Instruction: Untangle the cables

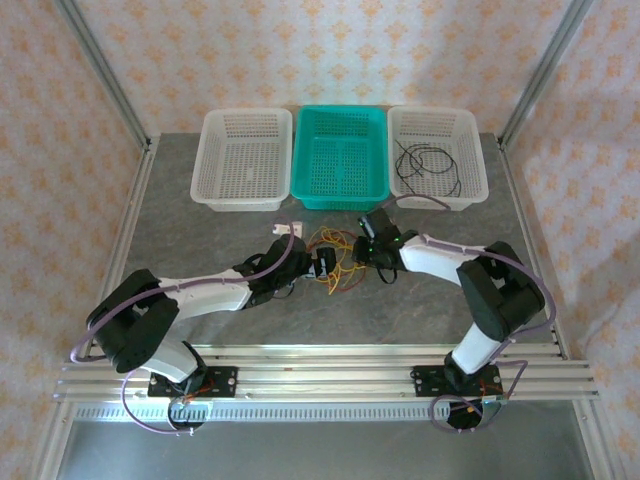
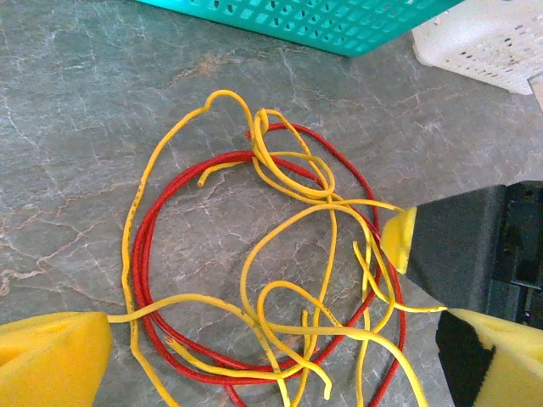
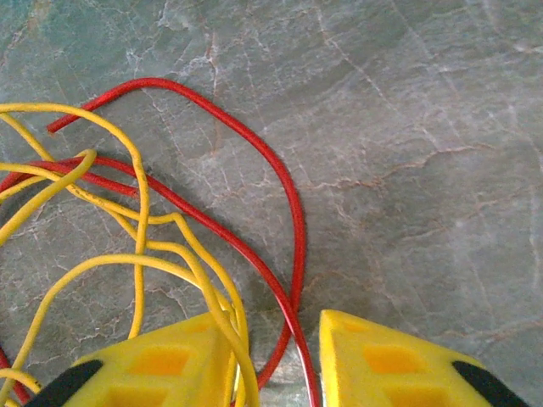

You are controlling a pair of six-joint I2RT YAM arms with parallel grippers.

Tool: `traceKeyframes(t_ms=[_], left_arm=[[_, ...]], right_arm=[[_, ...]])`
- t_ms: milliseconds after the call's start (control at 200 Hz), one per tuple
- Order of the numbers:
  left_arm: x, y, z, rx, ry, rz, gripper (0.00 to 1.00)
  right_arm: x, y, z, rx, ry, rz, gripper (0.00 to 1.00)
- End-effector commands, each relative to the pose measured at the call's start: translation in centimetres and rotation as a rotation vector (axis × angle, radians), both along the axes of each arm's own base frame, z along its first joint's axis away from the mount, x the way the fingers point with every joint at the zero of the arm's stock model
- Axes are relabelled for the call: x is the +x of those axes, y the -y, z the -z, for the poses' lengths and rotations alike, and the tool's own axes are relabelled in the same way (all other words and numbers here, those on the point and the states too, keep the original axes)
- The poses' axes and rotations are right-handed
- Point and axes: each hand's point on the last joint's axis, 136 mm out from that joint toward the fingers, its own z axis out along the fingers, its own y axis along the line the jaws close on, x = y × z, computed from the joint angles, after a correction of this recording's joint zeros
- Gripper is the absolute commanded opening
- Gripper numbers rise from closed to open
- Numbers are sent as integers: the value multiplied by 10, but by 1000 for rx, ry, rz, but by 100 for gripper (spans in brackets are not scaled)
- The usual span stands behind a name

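Note:
The cables [image 1: 338,262], thin red and yellow wires, lie in a loose tangle on the grey table between both grippers. In the left wrist view a red cable [image 2: 144,246] forms a double ring with yellow cable [image 2: 288,182] looped and knotted across it. My left gripper [image 2: 280,365] is open wide over the near side of this tangle, touching nothing. My right gripper [image 3: 280,339] is down at the tangle's right edge. Its jaws are narrowed but still apart, with two strands of red cable [image 3: 293,212] running between them and yellow cable [image 3: 140,220] draped over the left finger [image 3: 161,365].
Three baskets stand along the back: a white one [image 1: 212,175], a teal one [image 1: 305,185] and a white one [image 1: 478,170] holding a black cable [image 1: 428,160]. A small white piece [image 1: 285,230] lies left of the tangle. Bare table lies to either side.

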Motion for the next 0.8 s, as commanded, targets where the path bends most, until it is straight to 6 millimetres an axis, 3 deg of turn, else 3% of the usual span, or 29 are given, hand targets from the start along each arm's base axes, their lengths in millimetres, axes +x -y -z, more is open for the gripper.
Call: traceKeyframes(t_ms=[0,290,511,796], left_arm=[[0,6,1,-8,4,8,99],[9,-4,-4,12,18,-75,99],[15,-5,-8,-4,24,-112,99],[22,7,-11,-31,27,-93,99]], right_arm=[[13,-4,-9,3,37,-8,28],[12,-3,-27,21,81,-21,12],[9,-10,-53,81,132,-58,0],[3,-14,-80,107,199,-138,0]])
